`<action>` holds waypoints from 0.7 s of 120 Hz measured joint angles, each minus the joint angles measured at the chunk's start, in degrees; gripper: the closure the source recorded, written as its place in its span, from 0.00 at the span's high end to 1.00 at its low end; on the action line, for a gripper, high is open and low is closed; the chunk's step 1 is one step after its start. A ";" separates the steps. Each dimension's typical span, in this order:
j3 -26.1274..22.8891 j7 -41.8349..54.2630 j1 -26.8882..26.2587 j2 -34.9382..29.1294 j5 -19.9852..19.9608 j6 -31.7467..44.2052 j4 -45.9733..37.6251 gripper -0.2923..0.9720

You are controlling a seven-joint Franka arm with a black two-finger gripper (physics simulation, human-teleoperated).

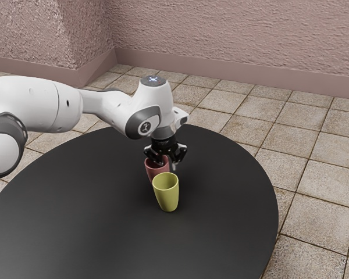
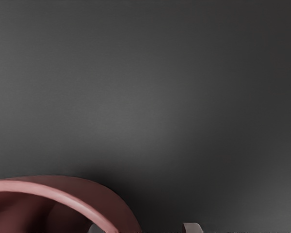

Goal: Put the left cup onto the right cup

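The black hand (image 1: pixel 164 157) is right above the red cup (image 1: pixel 155 170). Its fingers are spread apart and hold nothing. The red cup stands on the dark desk (image 1: pixel 75 232), just behind the yellow cup (image 1: pixel 166 192).

A round black table (image 1: pixel 75 232) stands on beige tiles (image 1: pixel 314 133) before pink walls (image 1: pixel 250 29).

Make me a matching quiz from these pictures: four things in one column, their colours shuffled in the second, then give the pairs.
Things:
1. table
2. rear cup
3. front cup
4. arm

Colours:
A. yellow-green
B. black
C. white
D. dull red

Pairs: 1-B, 2-D, 3-A, 4-C
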 joint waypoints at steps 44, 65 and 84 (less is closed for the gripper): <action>0.01 -0.13 0.05 0.25 0.06 0.02 -0.13 0.17; 0.04 -0.42 -0.02 0.13 0.34 -0.14 -0.07 0.15; 0.06 -0.59 -0.16 -0.59 0.43 -0.52 -0.11 0.15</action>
